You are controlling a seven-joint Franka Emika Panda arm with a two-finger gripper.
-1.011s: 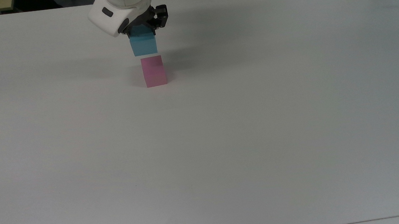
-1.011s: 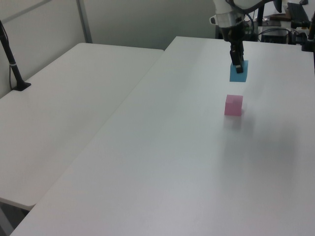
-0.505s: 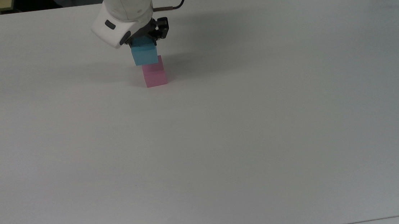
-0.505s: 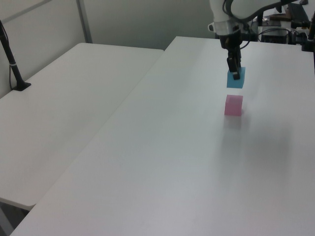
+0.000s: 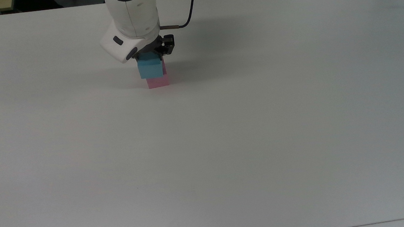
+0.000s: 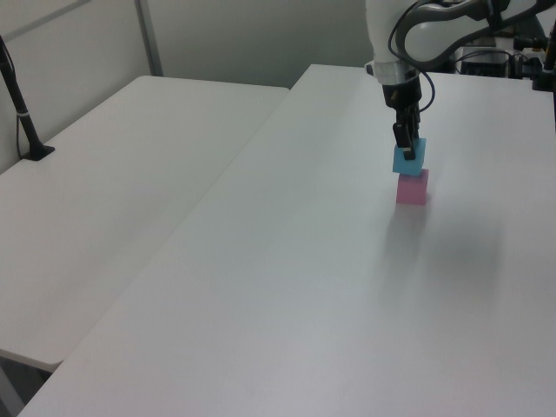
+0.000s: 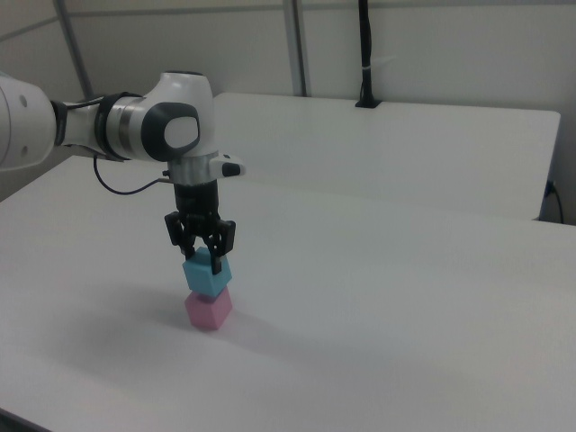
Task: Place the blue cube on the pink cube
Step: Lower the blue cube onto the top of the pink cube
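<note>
Seen in the right view: pink cube [image 7: 209, 310] resting on the white table [image 7: 378, 306], blue cube [image 7: 208, 275] directly above it, apparently touching, though contact could not be confirmed. Gripper [image 7: 203, 255] clamped on the blue cube, black fingers [image 7: 217, 259] down its sides. In the top view, pink cube [image 5: 158, 81] mostly covered by the blue cube [image 5: 150, 68] and the gripper [image 5: 150, 56]; table [image 5: 261, 123] bare around them. In the left view, blue cube [image 6: 409, 156] slightly turned over the pink cube [image 6: 412, 188], gripper [image 6: 406, 139] above; second table [image 6: 113, 174] further to the left view's left.
</note>
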